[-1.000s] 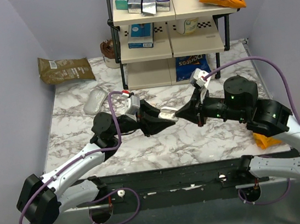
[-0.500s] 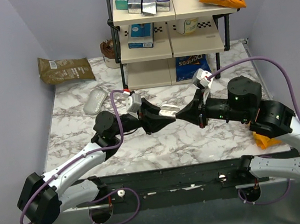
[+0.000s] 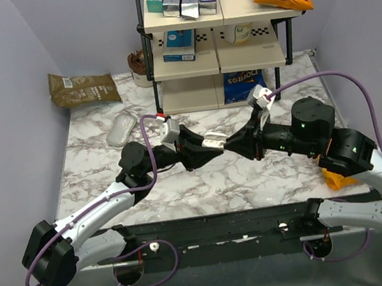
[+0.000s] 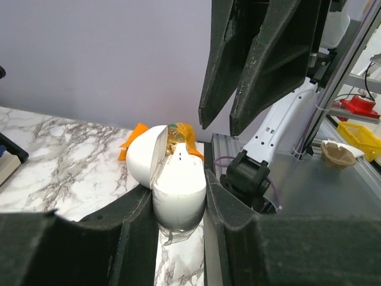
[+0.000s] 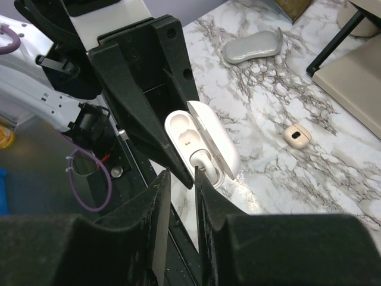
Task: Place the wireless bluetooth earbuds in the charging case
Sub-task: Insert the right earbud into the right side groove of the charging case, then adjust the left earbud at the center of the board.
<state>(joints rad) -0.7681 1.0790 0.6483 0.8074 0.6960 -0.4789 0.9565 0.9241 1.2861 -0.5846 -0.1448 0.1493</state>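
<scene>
the marble table (image 5: 286, 89) lies below both grippers. the left gripper (image 4: 178, 199) is clamped on the lower shell of the charging case (image 4: 175, 179), which is held off the table with its lid swung open. the right gripper (image 5: 181, 176) has its jaws narrowly parted. just past its tips, a white earbud (image 5: 205, 161) sits in one well of the case. a small tan object (image 5: 296, 136) lies on the table, well beyond those jaws to their right.
</scene>
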